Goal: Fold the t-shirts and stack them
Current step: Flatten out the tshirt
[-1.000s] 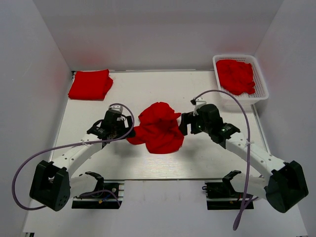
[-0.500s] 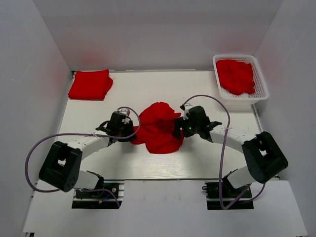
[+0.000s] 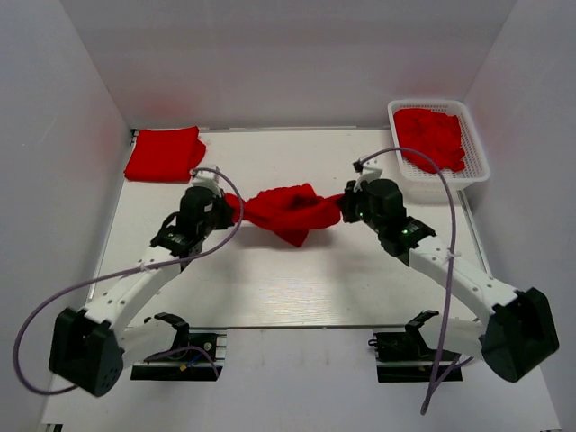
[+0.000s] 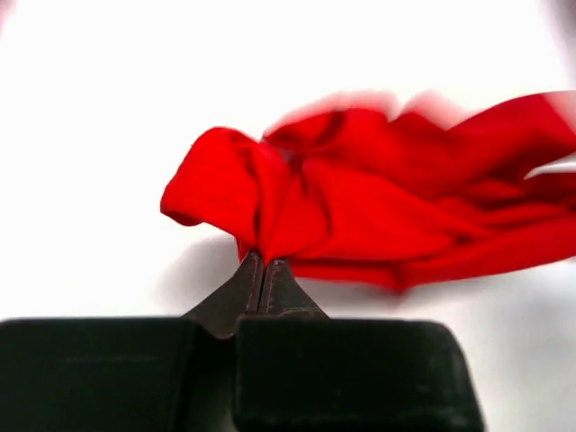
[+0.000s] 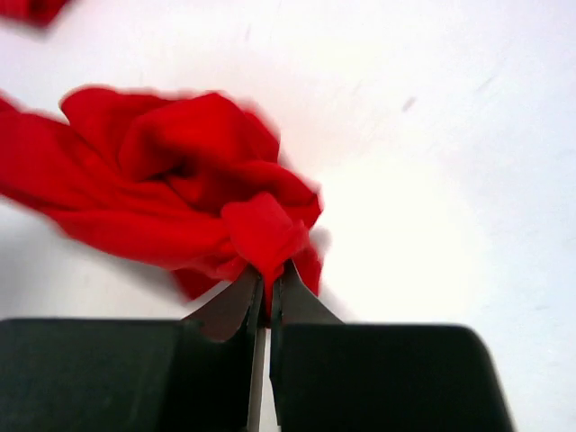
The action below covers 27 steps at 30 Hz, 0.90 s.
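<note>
A red t-shirt [image 3: 288, 209] is stretched out sideways: the left claw [image 4: 263, 261] is clenched on its left end, the right claw [image 5: 267, 279] on its right end.

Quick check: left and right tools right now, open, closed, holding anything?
The left tool is closed, pinching one end of the red t-shirt.
The right tool is closed, pinching the same shirt's other end.

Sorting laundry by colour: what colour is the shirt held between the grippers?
Plain bright red, no print visible; the t-shirt shows best in the left wrist view.
</note>
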Each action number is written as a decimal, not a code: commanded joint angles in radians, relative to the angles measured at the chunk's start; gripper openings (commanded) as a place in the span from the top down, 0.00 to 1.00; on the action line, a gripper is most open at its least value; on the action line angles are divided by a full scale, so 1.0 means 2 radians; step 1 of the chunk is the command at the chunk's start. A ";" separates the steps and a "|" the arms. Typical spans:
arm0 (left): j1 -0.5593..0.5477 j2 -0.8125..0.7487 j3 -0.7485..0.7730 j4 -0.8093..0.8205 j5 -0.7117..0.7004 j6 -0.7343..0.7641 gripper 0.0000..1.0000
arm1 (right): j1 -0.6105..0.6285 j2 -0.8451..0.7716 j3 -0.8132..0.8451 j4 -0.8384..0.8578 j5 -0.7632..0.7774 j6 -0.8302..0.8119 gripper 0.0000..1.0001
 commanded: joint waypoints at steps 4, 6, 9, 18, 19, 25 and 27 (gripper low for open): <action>0.002 -0.116 0.089 -0.034 -0.140 0.028 1.00 | -0.005 -0.079 0.076 -0.053 0.189 -0.024 1.00; 0.002 -0.137 0.105 -0.039 -0.170 0.041 1.00 | -0.005 -0.110 0.092 -0.063 0.220 -0.032 1.00; 0.002 -0.173 0.132 -0.036 -0.156 0.047 1.00 | -0.005 -0.147 0.112 -0.058 0.227 -0.050 1.00; 0.002 -0.199 0.223 0.011 -0.059 0.105 1.00 | -0.005 -0.196 0.198 -0.050 0.114 -0.112 1.00; 0.002 -0.199 0.242 0.011 -0.050 0.110 1.00 | -0.005 -0.198 0.225 -0.051 0.103 -0.128 1.00; 0.002 -0.162 0.308 0.017 -0.010 0.139 1.00 | -0.005 -0.191 0.274 -0.046 0.077 -0.155 1.00; 0.002 -0.148 0.314 0.023 -0.005 0.145 1.00 | -0.004 -0.180 0.286 -0.044 0.086 -0.167 1.00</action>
